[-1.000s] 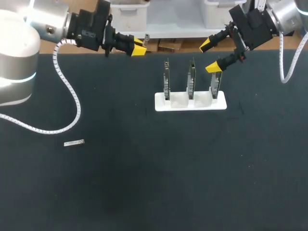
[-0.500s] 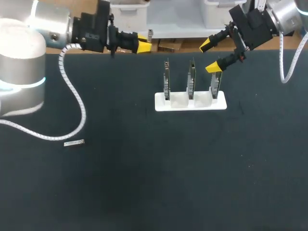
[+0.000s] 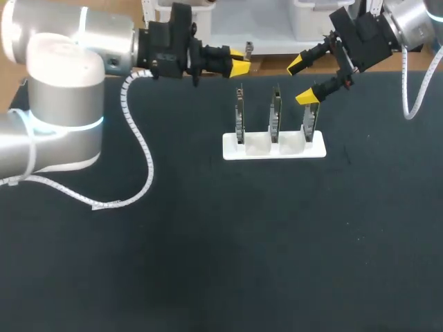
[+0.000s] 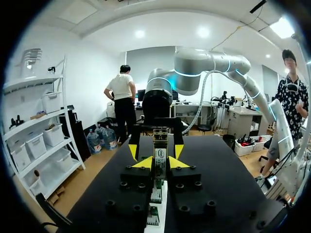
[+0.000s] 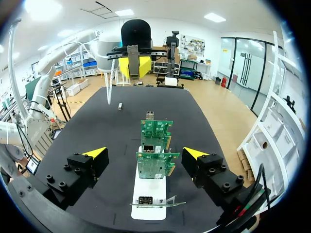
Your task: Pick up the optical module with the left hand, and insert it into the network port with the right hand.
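Here, slim silver optical module [image 4: 160,145] pinched in left gripper [image 3: 241,61].

A broad table [image 3: 208,263] with a matte black top, evenly and brightly lit.

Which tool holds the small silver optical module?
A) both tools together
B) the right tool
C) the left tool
C: the left tool has the small silver optical module clamped between its yellow tips, while the right tool is open and empty.
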Tool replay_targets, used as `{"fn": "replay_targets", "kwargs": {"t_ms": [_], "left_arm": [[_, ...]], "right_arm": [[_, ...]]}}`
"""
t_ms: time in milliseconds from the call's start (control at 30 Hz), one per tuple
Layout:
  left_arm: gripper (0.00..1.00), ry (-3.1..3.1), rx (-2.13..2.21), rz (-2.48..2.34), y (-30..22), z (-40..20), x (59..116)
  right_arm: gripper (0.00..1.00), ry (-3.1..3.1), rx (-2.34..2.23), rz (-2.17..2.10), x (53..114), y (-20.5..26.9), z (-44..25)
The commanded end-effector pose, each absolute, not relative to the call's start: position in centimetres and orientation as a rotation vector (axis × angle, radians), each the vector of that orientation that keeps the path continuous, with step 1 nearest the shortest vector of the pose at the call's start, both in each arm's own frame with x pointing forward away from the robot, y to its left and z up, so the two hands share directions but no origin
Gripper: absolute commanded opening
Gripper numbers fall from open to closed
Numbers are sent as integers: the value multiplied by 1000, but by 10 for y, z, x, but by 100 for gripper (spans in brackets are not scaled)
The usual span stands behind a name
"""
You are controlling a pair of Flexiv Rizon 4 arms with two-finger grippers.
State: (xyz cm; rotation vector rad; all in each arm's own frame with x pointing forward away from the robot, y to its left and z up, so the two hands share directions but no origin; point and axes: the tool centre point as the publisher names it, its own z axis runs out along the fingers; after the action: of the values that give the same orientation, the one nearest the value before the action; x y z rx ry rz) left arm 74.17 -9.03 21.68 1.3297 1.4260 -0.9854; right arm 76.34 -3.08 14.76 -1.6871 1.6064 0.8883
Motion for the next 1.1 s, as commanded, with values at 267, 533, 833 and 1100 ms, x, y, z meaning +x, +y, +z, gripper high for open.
{"fn": "replay_targets", "kwargs": {"t_ms": [267,533,833,1100], "left_arm": [[0,1413,1367,-1020,-122,204,758],[0,1437,1338,-1050,-126,195,758],[0,1454,1313,-1088,-129,186,756],[0,1471,1305,-1098,-134,178,757]], "right_arm": [[100,1604,-1687,890,764,-31,147],[100,1604,-1687,890,764,-31,147],[100,1604,-1687,890,764,-31,147],[100,1604,-1687,890,764,-31,147]]}}
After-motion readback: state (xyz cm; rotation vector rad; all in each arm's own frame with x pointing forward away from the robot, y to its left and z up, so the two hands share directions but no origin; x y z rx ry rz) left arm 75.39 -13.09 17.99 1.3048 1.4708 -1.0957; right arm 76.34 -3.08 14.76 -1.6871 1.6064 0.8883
